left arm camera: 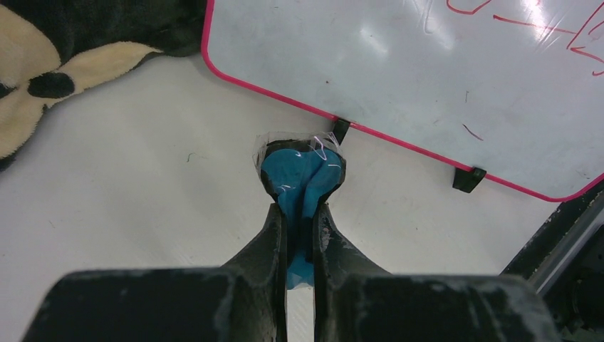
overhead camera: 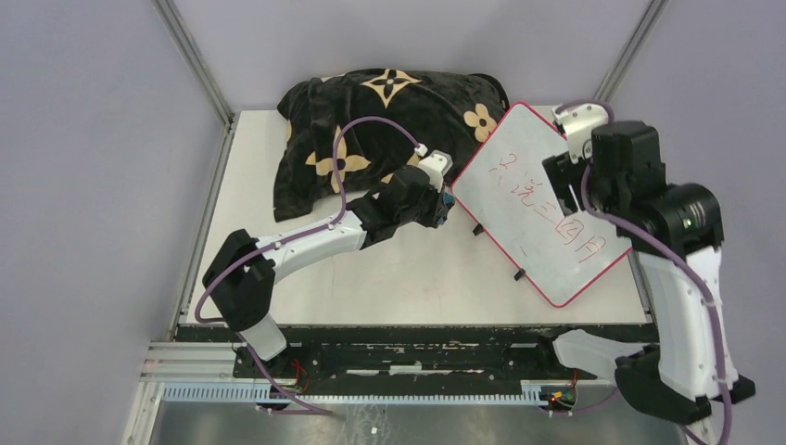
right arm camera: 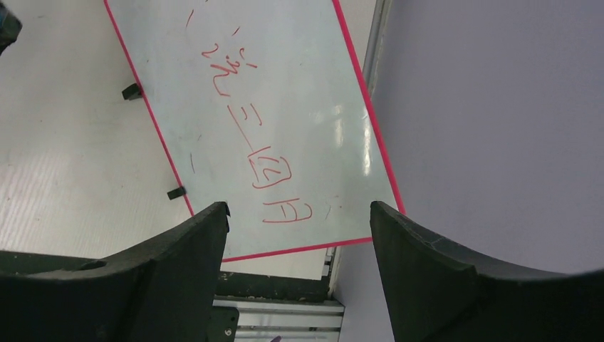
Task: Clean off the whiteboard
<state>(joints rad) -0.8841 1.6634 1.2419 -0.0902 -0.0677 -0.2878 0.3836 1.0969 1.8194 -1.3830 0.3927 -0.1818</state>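
1. On the right half of the desk [overhead camera: 408, 278] lies the whiteboard [overhead camera: 542, 204], flat and turned at an angle, with a thin red-pink rim.
2. Its far corner sits just beside the black pillow [overhead camera: 389, 120] with tan flowers, which lies at the far side of the desk. Its right corner reaches the desk's right edge.
3. Red handwriting [overhead camera: 547, 209] runs down the middle of the board from far to near. The right wrist view shows the same red handwriting [right arm camera: 263, 157] on the whiteboard [right arm camera: 285, 107], none of it wiped.
4. Two small black clips [overhead camera: 477, 229] sit on the board's near-left edge. The left wrist view shows both; one clip [left arm camera: 340, 130] is just beyond the claw tips.
5. Left claw [overhead camera: 445, 199]: at the board's left edge, between pillow and board. Left wrist view: left claw [left arm camera: 303, 206] clenched on a blue pad [left arm camera: 299, 174] with a clear, shiny covering. The pad is over bare desk, just short of the whiteboard [left arm camera: 399, 71] rim; it does not touch the desk. A tan flower of the pillow [left arm camera: 43, 78] shows at the left.
6. Right claw [overhead camera: 565, 176]: over the far-right part of the board. Right wrist view: right claw [right arm camera: 299, 214] released, jaws wide apart, nothing between them, and the board seen below through the gap.
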